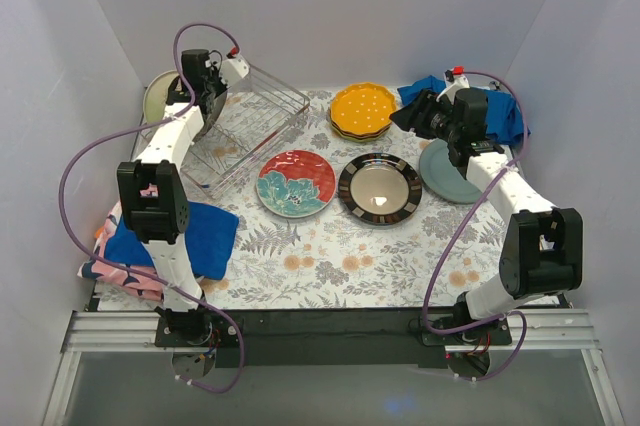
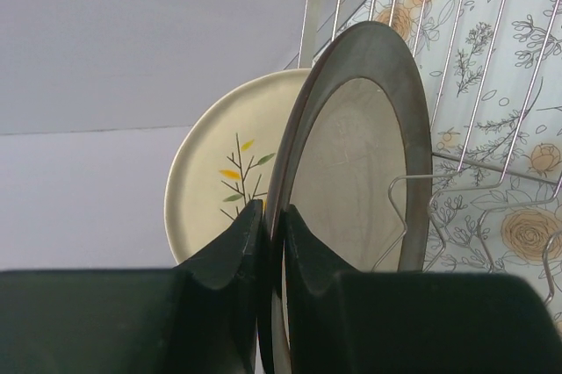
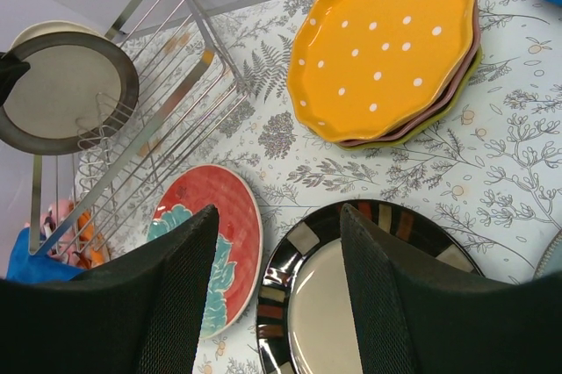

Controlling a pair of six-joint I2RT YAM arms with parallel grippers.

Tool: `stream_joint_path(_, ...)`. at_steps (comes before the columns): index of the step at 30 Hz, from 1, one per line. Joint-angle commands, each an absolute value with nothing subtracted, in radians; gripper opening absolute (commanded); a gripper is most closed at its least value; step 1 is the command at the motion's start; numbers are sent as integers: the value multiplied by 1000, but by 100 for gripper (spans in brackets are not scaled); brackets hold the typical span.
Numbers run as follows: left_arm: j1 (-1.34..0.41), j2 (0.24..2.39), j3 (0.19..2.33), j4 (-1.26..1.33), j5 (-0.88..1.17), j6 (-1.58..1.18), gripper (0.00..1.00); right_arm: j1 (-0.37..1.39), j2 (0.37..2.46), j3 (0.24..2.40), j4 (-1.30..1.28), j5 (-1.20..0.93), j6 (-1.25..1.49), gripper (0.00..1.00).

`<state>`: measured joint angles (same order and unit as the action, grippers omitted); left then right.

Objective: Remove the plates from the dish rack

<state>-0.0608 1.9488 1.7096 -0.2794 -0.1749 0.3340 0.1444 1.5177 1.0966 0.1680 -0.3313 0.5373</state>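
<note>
A: Where's the dark-rimmed plate (image 2: 360, 172)?
B: Upright at the dish rack (image 1: 255, 116)'s end, its rim pinched in the left claw (image 2: 270, 216); the cream sprig plate (image 2: 219, 172) stands behind.
A: And the right claw (image 3: 279, 216)?
B: Partly open above the table (image 1: 330, 256).

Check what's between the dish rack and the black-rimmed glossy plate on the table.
The red plate with the teal flower lies flat between the dish rack and the black-rimmed glossy plate. Clearest in the top external view.

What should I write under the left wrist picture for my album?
The left tool pinches a dark-rimmed grey round plate, beside a cream sprig-painted plate and the silver wire dish rack.
</note>
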Motion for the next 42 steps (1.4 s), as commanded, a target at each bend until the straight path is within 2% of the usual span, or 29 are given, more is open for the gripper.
stream_joint_path(1,-46,1937,1847,-118,-219,370,0,144,1493,1140,215,-318,528,63)
stream_joint_path(9,-55,1971,1930,-115,-267,325,0,144,1460,1177,187,-295,519,63)
stream_joint_path(15,-43,1893,1763,26,-186,400,0,146,1453,1184,189,-298,518,63)
stream_joint_path(19,-26,1884,1776,-60,-153,371,0,155,1470,1204,173,-281,523,62)
stream_joint_path(25,-2,1965,1914,-210,-147,318,0,163,1491,1212,149,-265,520,62)
stream_joint_path(32,70,1983,1936,-222,-20,308,0,186,1534,1268,128,-270,508,62)
stream_joint_path(42,98,2026,1996,-245,-3,253,0,209,1522,1295,89,-232,491,62)
